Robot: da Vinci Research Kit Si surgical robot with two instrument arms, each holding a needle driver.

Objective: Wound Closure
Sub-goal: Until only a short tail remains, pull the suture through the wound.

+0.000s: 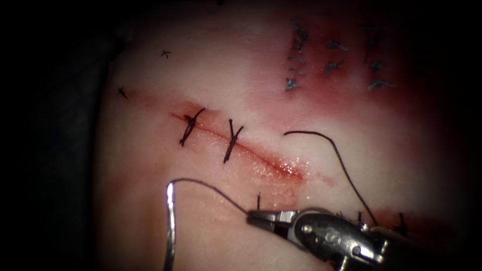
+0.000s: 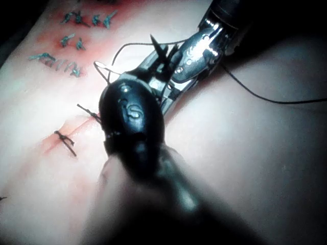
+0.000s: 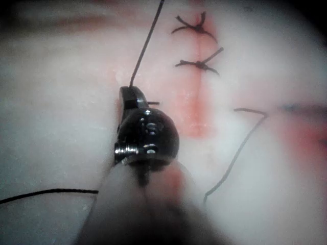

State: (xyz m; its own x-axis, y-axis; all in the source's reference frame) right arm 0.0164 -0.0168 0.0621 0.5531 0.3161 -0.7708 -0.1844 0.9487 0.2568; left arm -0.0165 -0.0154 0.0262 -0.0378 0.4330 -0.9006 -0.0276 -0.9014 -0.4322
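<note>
Gripping thread [image 1: 211, 186], right pincer [image 1: 258, 218] marked "S"; needle [image 1: 170, 226] lower left of cut; what left pincer holds can't be told.

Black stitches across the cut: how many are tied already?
2. One stitch crosses the cut near its left end; the second stitch sits just right of it. The cut's right stretch has none.

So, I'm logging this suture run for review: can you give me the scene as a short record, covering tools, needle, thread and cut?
right gripper: shut on the thread, a short run from the needle
left gripper: close beside the right gripper; what it holds cannot be told
needle: lower left of the cut, not visibly in the tissue
stitches: two tied across the cut
cut: right end unstitched, wet with red fluid
loose thread end: right of the cut
</note>
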